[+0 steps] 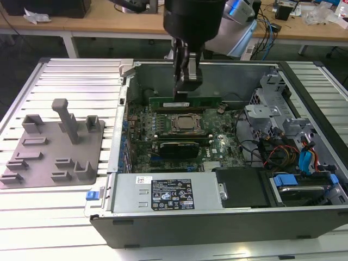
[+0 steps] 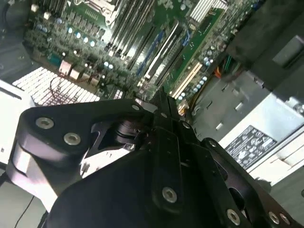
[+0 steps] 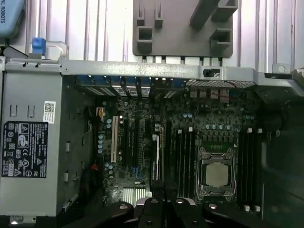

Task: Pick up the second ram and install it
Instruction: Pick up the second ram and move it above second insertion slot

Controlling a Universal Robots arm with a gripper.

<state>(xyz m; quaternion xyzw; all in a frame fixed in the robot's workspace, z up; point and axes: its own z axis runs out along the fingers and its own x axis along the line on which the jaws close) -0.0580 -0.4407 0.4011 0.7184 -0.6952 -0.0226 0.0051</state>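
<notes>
Pincer: closed on the second ram [image 1: 202, 101]. In the exterior view, you can see the pincer [image 1: 183, 95] pinching the stick's upper edge. In the first wrist view, the pincer [image 3: 160, 208] meets on the stick's thin edge [image 3: 156, 152].
Where the ram is: inside the open computer case [image 1: 217, 231], standing on edge over the motherboard [image 1: 217, 147]. In the exterior view it appears just beyond the processor socket [image 1: 185, 123].
Ram from pincer: directly under the fingertips and touching them, gripped near mid-length. Roughly equal lengths reach to the exterior view's left and right.
Long axis: runs along the exterior view's left-right. In the first wrist view it lines up with the memory slots [image 3: 183, 152] beside the processor socket [image 3: 216, 173], so you have it parallel to them.
Seating: you cannot tell whether the lower edge is in a slot or just above one. The dark row beneath it hides that edge.
Arm: there is only one, and it comes straight down from above the case.
Ram's look: a long, thin, flat green board with a pale label just under the fingers. The chips are hard to make out.
Around it: the power supply [image 1: 168, 193] is on the near side, and a grey fixture plate [image 1: 54, 147] lies on the slatted table [image 1: 54, 228], well apart.
</notes>
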